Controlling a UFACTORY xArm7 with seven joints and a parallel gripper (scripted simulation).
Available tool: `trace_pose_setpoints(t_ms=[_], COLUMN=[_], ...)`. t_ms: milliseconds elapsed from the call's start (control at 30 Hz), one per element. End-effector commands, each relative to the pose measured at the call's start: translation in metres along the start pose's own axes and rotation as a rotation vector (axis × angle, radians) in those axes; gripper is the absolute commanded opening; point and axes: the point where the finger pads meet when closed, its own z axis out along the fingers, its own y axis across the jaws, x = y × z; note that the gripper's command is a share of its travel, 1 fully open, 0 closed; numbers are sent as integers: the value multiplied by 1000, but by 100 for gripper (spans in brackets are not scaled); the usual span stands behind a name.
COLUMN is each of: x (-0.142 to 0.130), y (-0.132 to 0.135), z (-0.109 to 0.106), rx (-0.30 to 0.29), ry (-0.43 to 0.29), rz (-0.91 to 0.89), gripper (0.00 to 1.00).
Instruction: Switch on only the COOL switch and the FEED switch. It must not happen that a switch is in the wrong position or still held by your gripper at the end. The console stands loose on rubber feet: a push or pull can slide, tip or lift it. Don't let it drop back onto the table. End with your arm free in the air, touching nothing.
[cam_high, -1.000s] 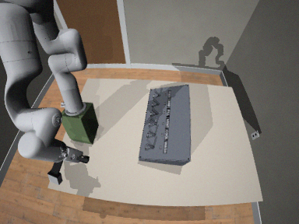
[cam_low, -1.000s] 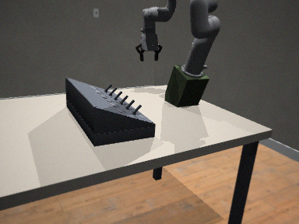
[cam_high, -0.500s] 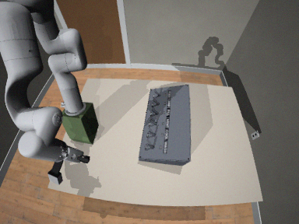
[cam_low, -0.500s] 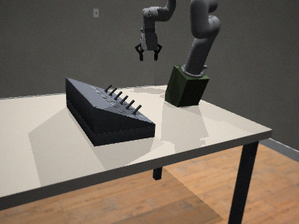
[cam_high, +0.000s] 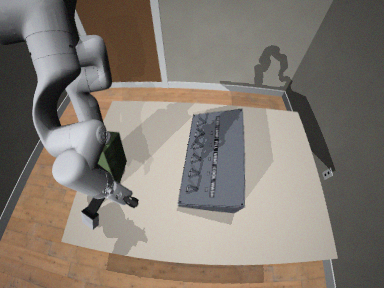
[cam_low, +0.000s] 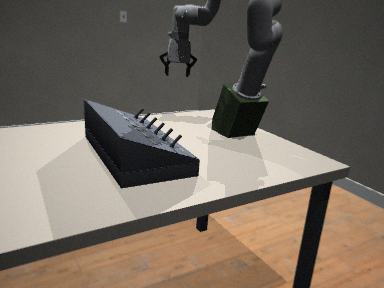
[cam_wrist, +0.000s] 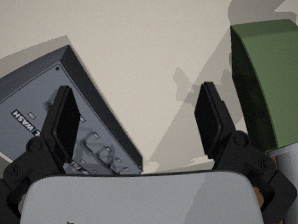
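Note:
The dark wedge-shaped console (cam_high: 227, 160) (cam_low: 125, 145) (cam_wrist: 40, 92) stands on the pale table (cam_high: 285, 215) (cam_low: 45, 200) (cam_wrist: 147, 23). A row of several toggle levers (cam_high: 196, 155) (cam_low: 158, 127) runs along its sloped face, beside a strip of labels (cam_high: 214, 157) too small to read. My gripper (cam_high: 91, 215) (cam_low: 177, 70) (cam_wrist: 136, 98) is open and empty. It hangs high above the table, off the console's lever side, between the console and the green arm base (cam_high: 114, 152) (cam_low: 239, 112) (cam_wrist: 266, 76). It touches nothing.
The arm's links rise from the green base at the table's edge and arch over the gripper. A wooden floor (cam_high: 45, 255) (cam_low: 260, 240) surrounds the table. Grey walls stand close behind, with a small socket (cam_high: 327, 173) (cam_low: 123, 16).

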Motion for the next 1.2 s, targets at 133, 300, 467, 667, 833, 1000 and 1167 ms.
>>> trace_pose_setpoints(t_ms=[133, 300, 467, 667, 833, 1000, 1167], x=[-54, -71, -107, -127, -147, -169, -169], y=[-52, -63, -84, -93, -100, -107, -107], z=[-8, -9, -11, -12, -13, -13, -13], rx=[62, 79, 113, 130, 146, 162, 162], ry=[31, 31, 28, 23, 17, 9, 9], rz=[159, 200, 288, 333, 380, 427, 427], gripper=[100, 100, 100, 100, 100, 100, 100])
